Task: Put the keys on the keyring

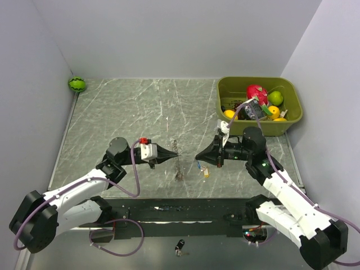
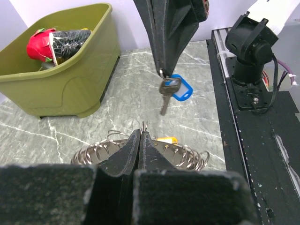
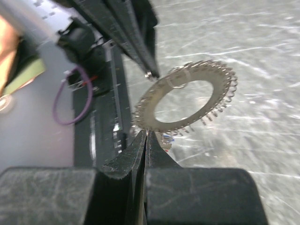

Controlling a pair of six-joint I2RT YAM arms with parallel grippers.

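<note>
"Why was the keyring (image 3: 187, 98) standing on edge?"

"Your left claw (image 2: 141, 133) was clamped on its rim, so the open centre faced your right claw (image 2: 161, 71). That one gripped a blue-tagged key (image 2: 166, 89), hanging just beside it, likely for threading."

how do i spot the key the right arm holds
Start at the olive bin, far right; in front of it the right pincer points left. The key dangling from its tip has a blue tag, unlike the yellowish key lying below.
</note>
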